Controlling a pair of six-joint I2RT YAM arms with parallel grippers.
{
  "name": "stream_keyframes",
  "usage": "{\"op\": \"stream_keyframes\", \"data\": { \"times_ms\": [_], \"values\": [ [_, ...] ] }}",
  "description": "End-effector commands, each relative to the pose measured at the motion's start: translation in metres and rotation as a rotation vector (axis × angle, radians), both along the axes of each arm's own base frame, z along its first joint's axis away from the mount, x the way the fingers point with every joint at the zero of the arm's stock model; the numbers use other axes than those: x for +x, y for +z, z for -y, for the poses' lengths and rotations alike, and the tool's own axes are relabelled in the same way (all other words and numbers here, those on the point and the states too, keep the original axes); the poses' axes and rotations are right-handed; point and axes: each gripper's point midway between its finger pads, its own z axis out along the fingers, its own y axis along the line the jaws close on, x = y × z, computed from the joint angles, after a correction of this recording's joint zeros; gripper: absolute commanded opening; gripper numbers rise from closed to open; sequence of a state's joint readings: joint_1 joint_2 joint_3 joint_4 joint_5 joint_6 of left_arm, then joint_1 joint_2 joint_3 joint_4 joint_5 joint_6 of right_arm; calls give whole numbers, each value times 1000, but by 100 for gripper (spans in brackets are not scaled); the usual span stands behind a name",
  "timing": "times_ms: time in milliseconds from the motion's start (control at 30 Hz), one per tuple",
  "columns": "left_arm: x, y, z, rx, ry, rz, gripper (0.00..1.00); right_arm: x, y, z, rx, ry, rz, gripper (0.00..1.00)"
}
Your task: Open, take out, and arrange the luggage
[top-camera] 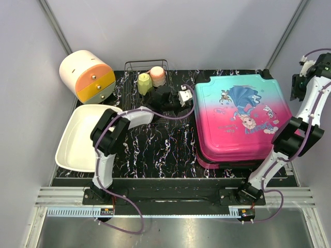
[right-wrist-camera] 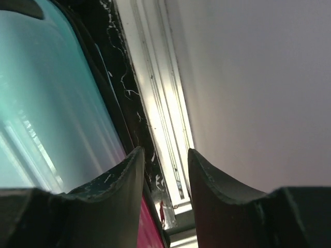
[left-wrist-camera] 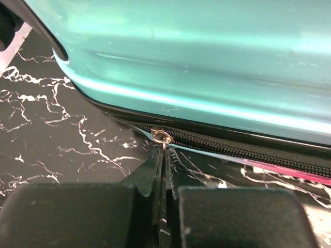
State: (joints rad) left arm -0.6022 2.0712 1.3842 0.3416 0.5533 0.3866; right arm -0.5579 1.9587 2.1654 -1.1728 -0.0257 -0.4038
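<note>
The luggage [top-camera: 238,116], a hard-shell suitcase fading from teal to hot pink with a cartoon girl on its lid, lies flat on the right half of the table. My left gripper [top-camera: 182,97] is at its left edge. In the left wrist view this gripper [left-wrist-camera: 163,155] is shut on the metal zipper pull [left-wrist-camera: 162,137], below the teal shell [left-wrist-camera: 207,51], and the black zipper [left-wrist-camera: 248,153] runs off to the right. My right gripper [top-camera: 296,89] hovers beside the far right corner of the suitcase. In its wrist view the gripper [right-wrist-camera: 163,157] is open and empty, with the shell [right-wrist-camera: 51,103] on its left.
A white-and-orange round drawer box [top-camera: 87,76] stands at the back left. A white tray [top-camera: 85,137] lies in front of it. A wire rack [top-camera: 147,67] at the back holds a yellow and a pink cup. The table's metal rail [right-wrist-camera: 165,103] and a wall are close on the right.
</note>
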Motion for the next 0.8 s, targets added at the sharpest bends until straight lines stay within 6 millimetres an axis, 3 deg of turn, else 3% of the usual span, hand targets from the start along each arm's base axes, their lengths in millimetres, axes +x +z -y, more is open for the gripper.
{"op": "stream_keyframes", "data": {
  "times_ms": [0,100,233,433,500,567,600,700,733,767],
  "values": [
    [-23,90,7,-146,-74,195,0,28,-13,-13,33,195,48,47],
    [-36,86,10,-151,-87,157,0,51,-25,-43,176,289,84,45],
    [-43,82,8,-169,-57,99,0,97,-38,-103,330,428,93,43],
    [-51,82,0,-181,21,52,0,138,-52,-165,444,588,129,43],
    [-51,81,-5,-181,55,33,0,147,-51,-197,462,657,141,43],
    [-47,76,-10,-169,110,5,0,163,-39,-216,450,692,200,44],
    [-45,75,-13,-165,127,-3,0,177,-24,-214,430,662,268,46],
    [-44,72,-16,-164,170,-45,0,195,30,-186,277,553,422,54],
    [-43,72,-17,-164,180,-56,0,190,63,-176,200,524,481,57],
    [-43,67,-18,-161,193,-89,0,186,86,-170,158,512,526,66]
  ]
}}
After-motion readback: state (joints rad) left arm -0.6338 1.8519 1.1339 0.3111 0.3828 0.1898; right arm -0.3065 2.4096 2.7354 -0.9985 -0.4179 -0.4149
